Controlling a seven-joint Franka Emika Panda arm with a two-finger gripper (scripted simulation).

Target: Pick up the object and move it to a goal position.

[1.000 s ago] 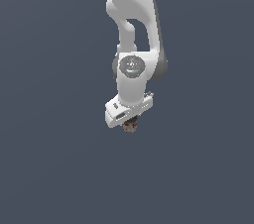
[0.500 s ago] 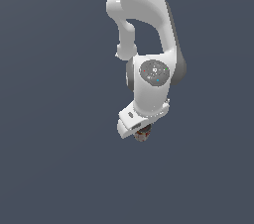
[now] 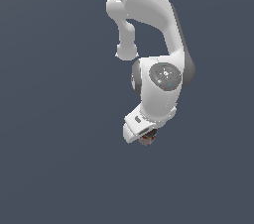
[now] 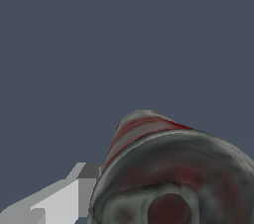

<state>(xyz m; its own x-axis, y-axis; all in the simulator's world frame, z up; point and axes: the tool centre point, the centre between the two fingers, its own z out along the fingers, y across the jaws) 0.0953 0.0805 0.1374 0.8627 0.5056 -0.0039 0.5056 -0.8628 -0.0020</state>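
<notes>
The object (image 3: 147,139) is a tiny stubby cylinder, mottled dark brown-red with pale grey patches. It sits just under the white gripper bar, held in my gripper (image 3: 146,138). The arm hangs down from the top of the exterior view and the hand is tilted toward that view's left. In the wrist view the object (image 4: 173,178) fills the near part of the picture, its round grey and red end facing the camera. One grey-white finger (image 4: 59,200) shows beside it; the other finger is hidden behind the object.
A plain dark blue-grey background fills both views. No table edge, marker or other object shows.
The arm has swung toward the exterior view's right and lowered a little, carrying the object with it. The hand has tilted more. The grip has not changed.
</notes>
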